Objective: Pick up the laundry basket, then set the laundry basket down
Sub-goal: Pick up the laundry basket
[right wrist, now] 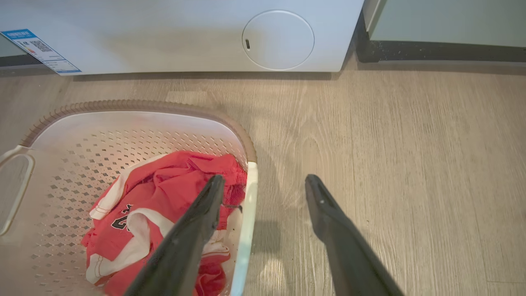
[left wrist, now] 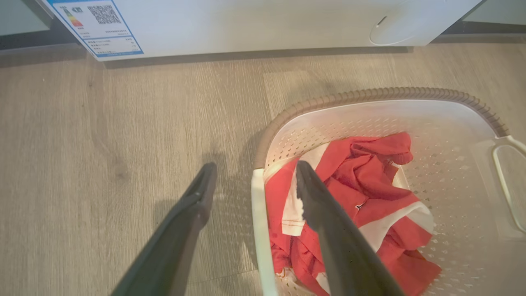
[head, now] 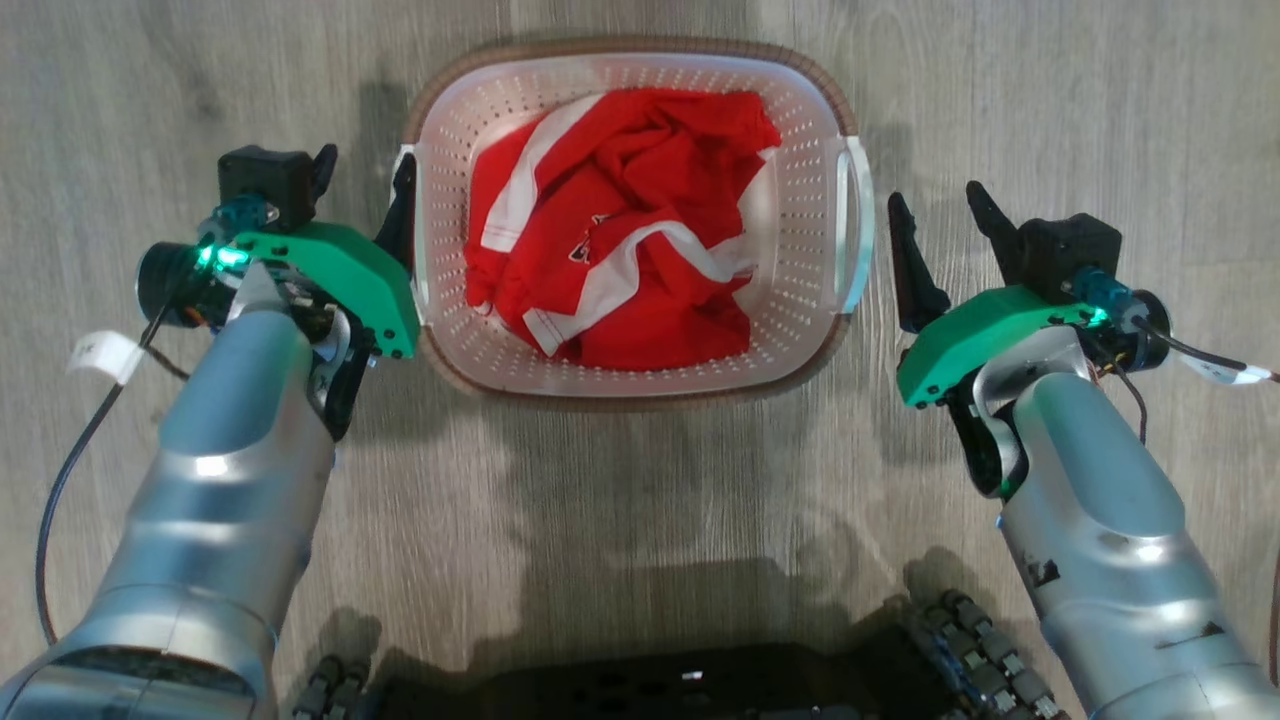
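The laundry basket (head: 800, 335) stands on the wood floor with a crumpled red and white garment (head: 620, 230) inside it. My left gripper (head: 365, 190) is open at the basket's left handle (head: 414, 270). In the left wrist view the gripper (left wrist: 255, 166) has that white handle (left wrist: 259, 222) lying between its fingers. My right gripper (head: 935, 200) is open just right of the right handle (head: 858, 230), a small gap apart. The right wrist view shows this gripper (right wrist: 265, 179) with the handle edge (right wrist: 248, 205) between its fingers. Neither gripper holds anything.
A white washing machine (left wrist: 246, 24) (right wrist: 164, 37) stands on the floor beyond the basket. My dark wheeled base (head: 640, 690) sits at the near edge. A cable with a white tag (head: 105, 355) hangs off my left wrist. Bare wood floor lies on both sides.
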Tool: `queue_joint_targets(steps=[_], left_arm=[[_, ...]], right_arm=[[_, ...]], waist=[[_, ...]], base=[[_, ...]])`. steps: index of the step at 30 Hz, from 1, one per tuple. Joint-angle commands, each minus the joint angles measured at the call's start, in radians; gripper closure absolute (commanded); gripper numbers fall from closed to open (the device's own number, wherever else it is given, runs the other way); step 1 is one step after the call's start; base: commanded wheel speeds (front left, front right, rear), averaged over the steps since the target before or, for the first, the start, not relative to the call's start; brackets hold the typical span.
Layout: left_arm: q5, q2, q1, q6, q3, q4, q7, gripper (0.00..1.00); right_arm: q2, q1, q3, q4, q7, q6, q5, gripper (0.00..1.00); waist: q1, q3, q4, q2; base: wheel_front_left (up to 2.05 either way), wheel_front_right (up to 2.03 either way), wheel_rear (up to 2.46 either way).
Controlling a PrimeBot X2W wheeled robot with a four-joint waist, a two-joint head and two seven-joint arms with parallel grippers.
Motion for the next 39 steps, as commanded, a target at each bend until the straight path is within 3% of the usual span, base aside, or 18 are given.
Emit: queue_joint_targets(steps=[1,7,21,37,38,39], left_arm=[[-0.007,0.027,-0.008,-0.003,0.018,-0.003,-0.012,0.0],[-0.026,0.021,-0.025,-0.006,-0.008,0.034,-0.012,0.0],[-0.18,0.037,-0.083,-0.007,-0.176,0.133,-0.012,0.0],[-0.368,0.07,-0.171,-0.007,-0.323,0.172,-0.004,0.0],[-0.378,0.07,-0.174,-0.007,-0.332,0.171,-0.004,0.1],[-0.387,0.071,-0.179,-0.007,-0.341,0.17,-0.004,0.54]], right_arm=[[0.011,0.009,0.021,-0.014,-0.012,-0.002,0.007,0.0],[0.011,0.002,0.029,0.006,-0.012,-0.002,0.006,0.0],[0.011,-0.015,0.085,0.05,-0.012,-0.002,0.036,0.0],[0.011,-0.103,0.17,0.211,-0.012,-0.002,0.115,0.0],[0.011,-0.11,0.178,0.222,-0.012,-0.002,0.123,0.02],[0.011,-0.118,0.188,0.236,-0.012,-0.002,0.13,0.16]], waist=[[-0.0001,0.024,0.001,0.0],[-0.0001,0.062,0.002,0.0],[-0.0001,0.127,-0.014,0.0],[-0.0001,0.171,-0.006,0.0],[-0.0001,0.173,-0.005,0.0],[-0.0001,0.175,-0.004,0.0]], base=[[0.0,0.0,0.0],[0.0,0.0,0.0],[0.0,0.0,0.0],[0.0,0.0,0.0],[0.0,0.0,0.0],[0.0,0.0,0.0]])
